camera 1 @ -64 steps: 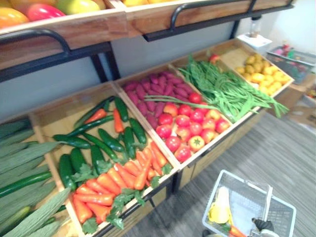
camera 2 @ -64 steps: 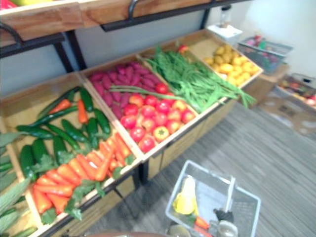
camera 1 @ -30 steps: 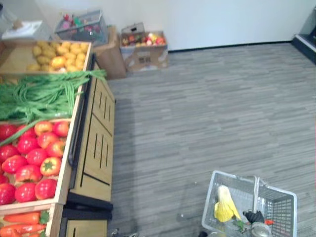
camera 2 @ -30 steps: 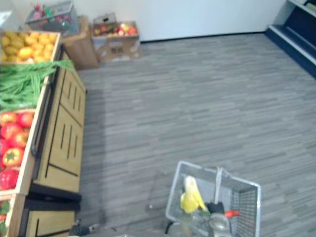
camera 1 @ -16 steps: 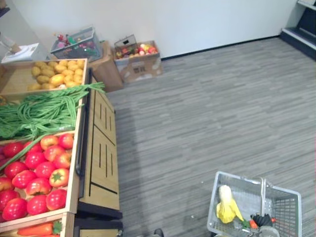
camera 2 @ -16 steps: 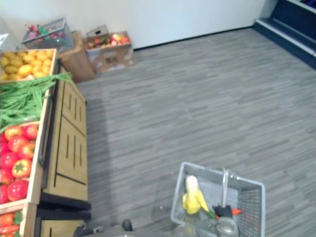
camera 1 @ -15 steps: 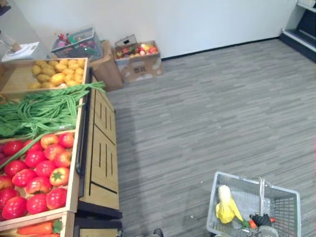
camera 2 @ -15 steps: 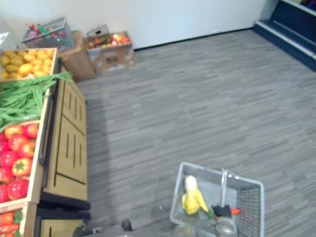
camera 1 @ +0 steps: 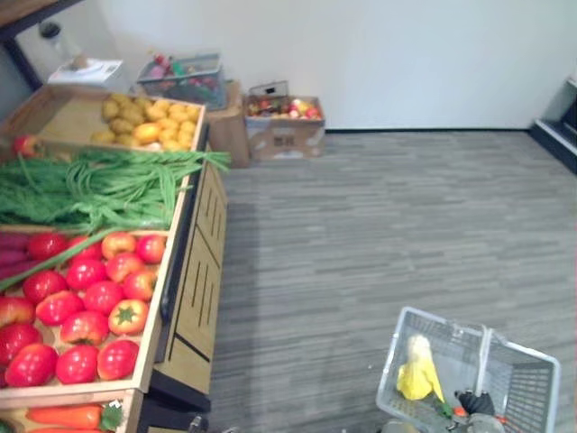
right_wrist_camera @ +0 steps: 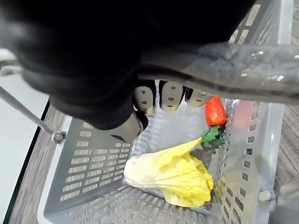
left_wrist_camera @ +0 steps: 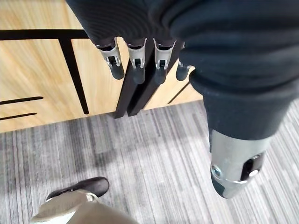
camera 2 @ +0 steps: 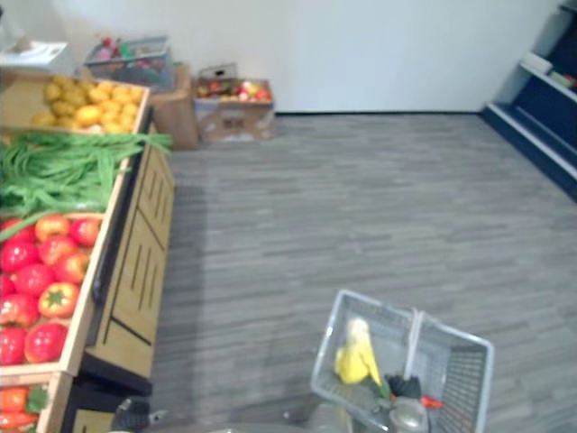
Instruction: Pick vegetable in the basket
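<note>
down at five o'clock, the right hand [right_wrist_camera: 169, 96] curls round the handle [right_wrist_camera: 224, 70] of the grey basket [camera 1: 525, 383], where a yellow cabbage [right_wrist_camera: 173, 175] and a carrot [right_wrist_camera: 215, 111] lie. the left hand [left_wrist_camera: 136, 59] hangs loose-fingered, holding nothing, by the wooden stand [camera 1: 203, 280] at nine o'clock.

**Wooden stand [camera 1: 195, 287] and grey floor [camera 1: 379, 216]**

The stand's adjoining bins hold carrots [camera 1: 63, 416], tomatoes [camera 1: 83, 305], long green beans [camera 1: 99, 187] and potatoes [camera 1: 149, 122]. On the floor, cardboard boxes [camera 1: 288, 137] sit against the wall, just beside the stand's far end.

Camera swung right, produce stand [camera 1: 203, 271] now left, open floor [camera 1: 379, 225] ahead
</note>
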Motion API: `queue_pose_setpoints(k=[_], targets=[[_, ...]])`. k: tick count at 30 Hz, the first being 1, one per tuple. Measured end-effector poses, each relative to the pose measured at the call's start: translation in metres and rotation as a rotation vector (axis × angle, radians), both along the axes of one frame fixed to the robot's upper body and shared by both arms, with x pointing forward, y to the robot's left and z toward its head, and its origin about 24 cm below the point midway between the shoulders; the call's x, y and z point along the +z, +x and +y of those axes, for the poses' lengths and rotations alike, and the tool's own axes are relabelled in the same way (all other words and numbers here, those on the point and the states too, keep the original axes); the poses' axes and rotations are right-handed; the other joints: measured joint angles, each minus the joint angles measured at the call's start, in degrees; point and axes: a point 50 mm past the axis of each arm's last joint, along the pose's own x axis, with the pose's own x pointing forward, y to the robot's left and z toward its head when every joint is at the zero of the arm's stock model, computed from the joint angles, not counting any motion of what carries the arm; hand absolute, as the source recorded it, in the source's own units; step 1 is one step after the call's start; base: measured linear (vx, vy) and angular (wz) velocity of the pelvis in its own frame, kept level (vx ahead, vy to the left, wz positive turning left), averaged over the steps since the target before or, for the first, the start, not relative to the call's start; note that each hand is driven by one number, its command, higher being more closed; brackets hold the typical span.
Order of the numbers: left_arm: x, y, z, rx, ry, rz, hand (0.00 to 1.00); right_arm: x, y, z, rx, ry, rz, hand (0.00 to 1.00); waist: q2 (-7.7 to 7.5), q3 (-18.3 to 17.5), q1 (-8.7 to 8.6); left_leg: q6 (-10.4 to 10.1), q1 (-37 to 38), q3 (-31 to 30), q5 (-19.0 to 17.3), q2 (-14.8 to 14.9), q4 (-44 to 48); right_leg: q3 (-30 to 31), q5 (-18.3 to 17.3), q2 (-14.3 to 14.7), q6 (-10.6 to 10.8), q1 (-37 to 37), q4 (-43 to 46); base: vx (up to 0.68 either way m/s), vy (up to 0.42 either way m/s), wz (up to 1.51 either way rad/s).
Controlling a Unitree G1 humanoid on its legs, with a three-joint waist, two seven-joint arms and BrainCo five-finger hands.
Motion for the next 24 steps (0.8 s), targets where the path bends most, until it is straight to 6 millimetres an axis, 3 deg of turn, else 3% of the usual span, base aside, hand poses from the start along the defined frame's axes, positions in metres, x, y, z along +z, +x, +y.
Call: queue_pose_setpoints(k=[1,3,4,5,7,9,13,18,24], targets=[[0.0,0.0,-0.001,0.006,-0.004,0.0,0.0,0.0,0.0,0.0,0.002,0.003,0.0,1.0,0.58,0.2,-0.06,-0.1,0.0,-1.2,0.0,0.8,-0.1,0.2,-0.7,1.6,-0.7,0.2,-3.9,0.14,-0.157,0.63],[-0.001,-0.003,-0.003,0.036,-0.014,-0.001,0.0,-0.002,-0.002,0.002,0.001,0.016,0.006,1.0,0.1,-0.1,-0.08,-1.0,0.2,-3.4,0.2,0.7,-0.1,1.5,1.0,2.6,0.2,1.8,-16.7,0.18,-0.242,0.76],[-0.002,-0.004,-0.003,0.046,-0.016,-0.001,0.0,-0.004,-0.005,0.005,-0.006,0.028,0.016,1.0,-1.05,-0.3,-0.09,-1.8,0.4,-4.4,0.0,-0.2,0.0,2.7,6.2,2.4,-0.3,2.4,-21.2,0.21,-0.314,0.79],[-0.004,-0.005,-0.008,0.064,-0.034,0.003,0.0,-0.006,-0.01,0.004,-0.03,0.037,0.032,1.0,-0.74,-0.6,0.21,-3.1,1.1,-6.1,-0.6,0.1,-0.2,2.5,3.1,2.6,0.4,4.3,-21.6,0.23,-0.362,0.66],[-0.01,-0.011,-0.031,0.091,-0.101,0.014,0.0,-0.005,-0.01,0.001,-0.043,0.035,0.031,1.0,1.78,-0.6,0.48,-5.1,1.2,-6.1,0.5,2.5,-1.1,-0.1,2.2,4.7,-0.6,6.2,-23.7,0.18,-0.289,0.43],[-0.012,-0.016,-0.037,0.135,-0.129,0.021,0.0,-0.007,-0.013,0.0,-0.048,0.038,0.044,1.0,2.92,-1.0,0.48,-6.3,1.3,-6.1,1.5,3.9,-1.9,-1.2,1.8,6.3,-1.0,8.0,-26.5,0.08,-0.171,0.25],[-0.013,-0.021,-0.037,0.195,-0.157,0.018,0.0,-0.013,-0.026,0.003,-0.088,0.071,0.085,1.0,2.64,-1.2,0.36,-6.9,1.8,-6.1,2.9,5.5,-2.7,-3.3,2.4,8.2,-1.8,11.3,-30.3,0.04,-0.112,0.25],[-0.014,-0.028,-0.035,0.294,-0.192,0.011,0.0,-0.017,-0.045,0.003,-0.143,0.082,0.125,1.0,2.06,-2.4,-0.69,-7.0,0.2,-5.4,3.4,4.0,-2.6,-6.6,3.3,6.8,-1.4,12.7,-32.6,-0.01,0.018,0.3],[-0.016,-0.036,-0.036,0.378,-0.248,0.003,0.0,-0.019,-0.042,0.01,-0.112,0.102,0.123,1.0,1.84,-2.8,-0.47,-6.4,2.6,-0.7,5.1,2.8,-5.7,-5.7,6.7,6.0,-1.1,15.3,-37.3,-0.04,0.048,-0.04]])
